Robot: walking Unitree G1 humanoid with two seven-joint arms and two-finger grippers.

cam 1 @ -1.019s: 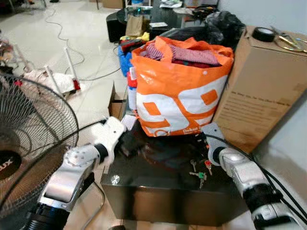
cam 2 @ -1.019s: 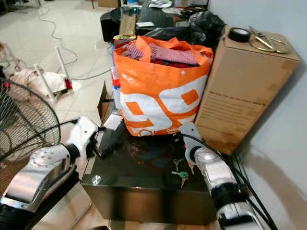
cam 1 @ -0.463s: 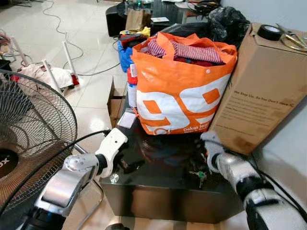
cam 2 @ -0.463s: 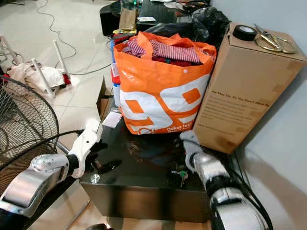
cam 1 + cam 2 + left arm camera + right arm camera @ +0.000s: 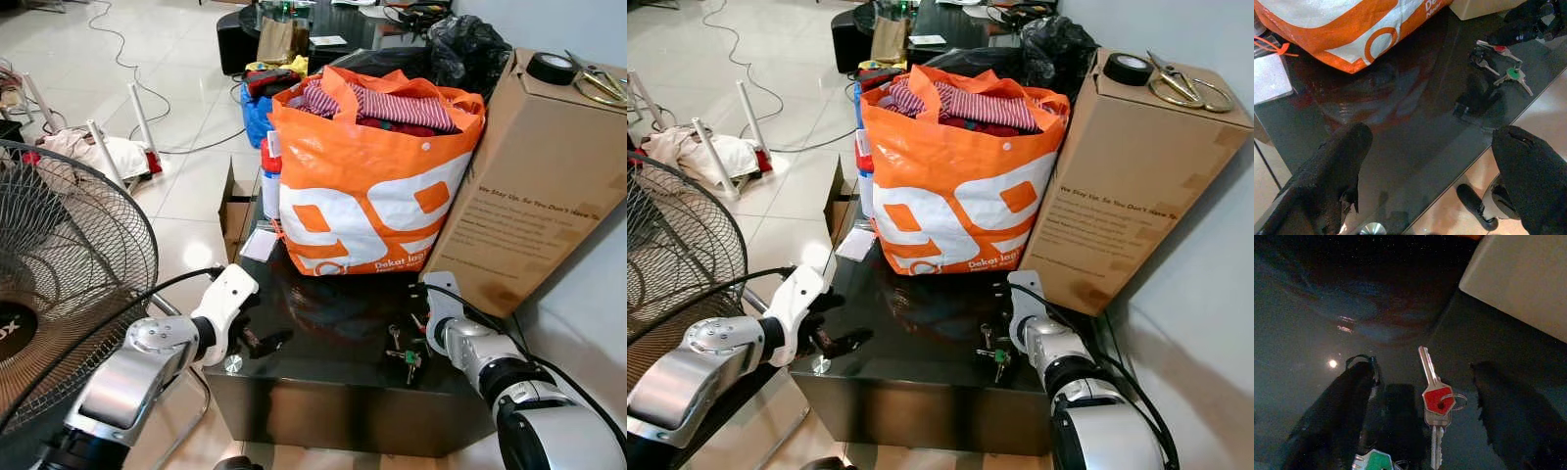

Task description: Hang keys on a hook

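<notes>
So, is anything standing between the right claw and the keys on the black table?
Nothing visible does. The keys lie bare on the glossy black table, between the open fingers of the right claw.

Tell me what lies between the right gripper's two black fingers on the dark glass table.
In the right wrist view, the red-capped key lies on the dark glass table between the right gripper's open fingers, not yet gripped.

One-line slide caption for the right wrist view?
Right gripper open over the dark glass table, fingers straddling the red-capped key of the keys.
</notes>
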